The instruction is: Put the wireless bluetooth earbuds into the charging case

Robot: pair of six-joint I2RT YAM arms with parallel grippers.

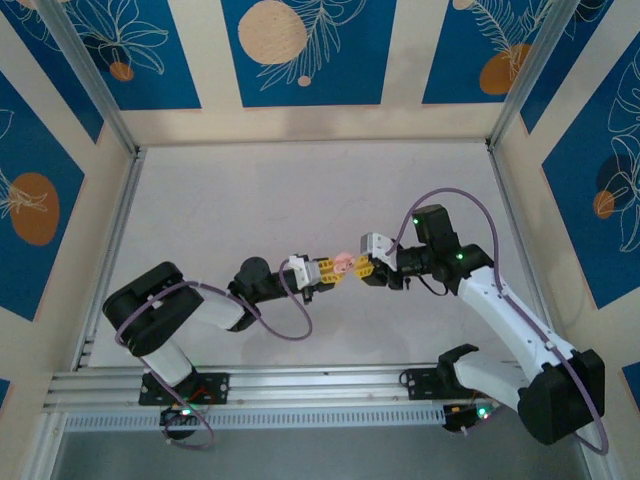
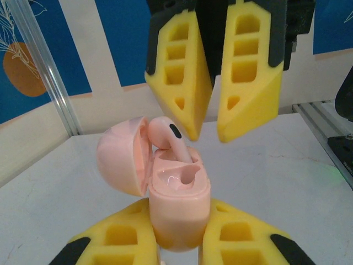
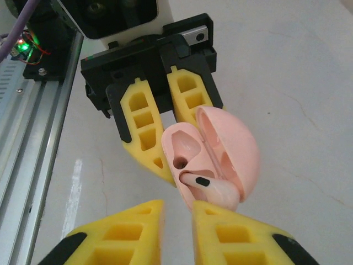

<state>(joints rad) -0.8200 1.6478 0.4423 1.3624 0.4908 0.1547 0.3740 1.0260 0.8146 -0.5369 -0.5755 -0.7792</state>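
One pink earbud point(image 2: 168, 138) pokes from one open case point(image 2: 179, 210).

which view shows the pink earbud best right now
Left wrist: the pink earbud stands clear in the open charging case, stem down in its slot. Right wrist shows it foreshortened at the case's near edge. Top external: too small to tell from the case.

Two yellow fingers of the left gripper point(image 2: 179, 234) squeeze a pink case point(image 2: 179, 207) from both sides at the bottom. Its round lid point(image 2: 118, 160) hangs open to the left. A pink earbud point(image 2: 168, 135) pokes out of the case, leaning. The right gripper point(image 2: 208, 131) comes down from above, its yellow fingers a little apart, one tip just beside the earbud. Below is a white table point(image 2: 287, 171).
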